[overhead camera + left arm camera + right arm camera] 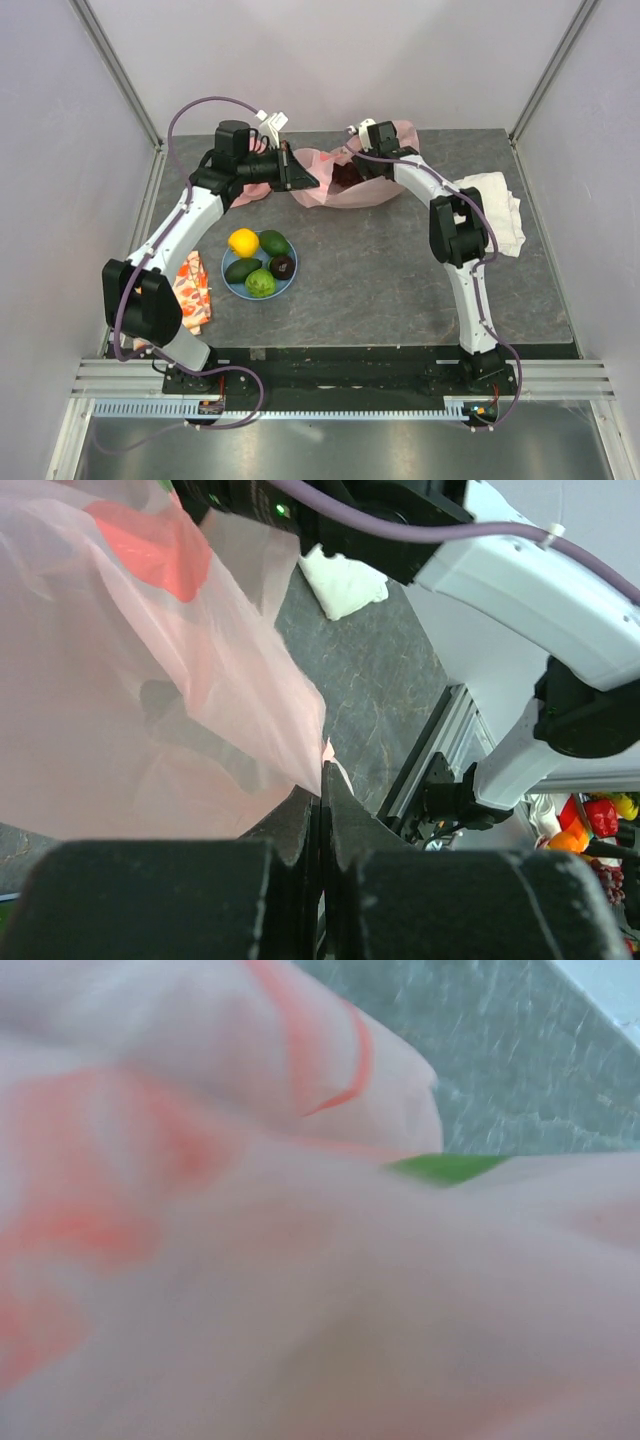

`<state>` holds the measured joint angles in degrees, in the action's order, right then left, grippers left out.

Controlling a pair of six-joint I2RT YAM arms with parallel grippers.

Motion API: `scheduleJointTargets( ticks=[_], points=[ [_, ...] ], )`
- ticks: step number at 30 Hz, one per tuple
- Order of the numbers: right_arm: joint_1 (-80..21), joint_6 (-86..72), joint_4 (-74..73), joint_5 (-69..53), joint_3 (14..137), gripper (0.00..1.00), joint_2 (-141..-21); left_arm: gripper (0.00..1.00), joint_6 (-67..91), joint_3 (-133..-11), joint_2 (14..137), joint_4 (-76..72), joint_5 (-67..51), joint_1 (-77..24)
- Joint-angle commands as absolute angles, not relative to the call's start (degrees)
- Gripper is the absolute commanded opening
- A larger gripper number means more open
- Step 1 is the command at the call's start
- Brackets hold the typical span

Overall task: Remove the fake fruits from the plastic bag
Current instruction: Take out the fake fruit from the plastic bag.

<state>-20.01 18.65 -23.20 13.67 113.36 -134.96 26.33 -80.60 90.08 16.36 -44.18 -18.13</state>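
Note:
The pink plastic bag (368, 192) lies at the back middle of the table. My left gripper (306, 180) is shut on its left edge; in the left wrist view the jaws (322, 785) pinch the thin pink film (150, 710). My right gripper (383, 168) reaches into the bag's mouth, next to a dark shape. The right wrist view is filled by blurred pink film (250, 1290), so its fingers are hidden. On the blue plate (228, 272) lie a yellow lemon (243, 242), two avocados (274, 242) (241, 270), a dark purple fruit (283, 266) and a green round fruit (261, 284).
A white cloth (500, 212) lies at the right, beside the right arm. An orange patterned cloth (192, 290) lies left of the plate. Walls with metal posts close the back and sides.

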Motion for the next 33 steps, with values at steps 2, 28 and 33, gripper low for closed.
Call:
scheduleJointTargets(
  ticks=[2,28,33],
  points=[
    [-19.16,19.16,-19.69,13.55,124.18,0.83,-143.25,0.02,24.26,-81.47,91.32,17.05,-46.41,-18.54],
    [-17.31,9.77,-29.79,-29.44,74.53,0.31,-81.13,0.02,20.21,-78.14,86.84,17.23,-44.65,-18.98],
    [-18.36,5.89,-32.94,-38.05,83.92,0.31,-81.30,0.02,19.86,-77.52,85.78,17.75,-43.60,-18.81]
  ],
)
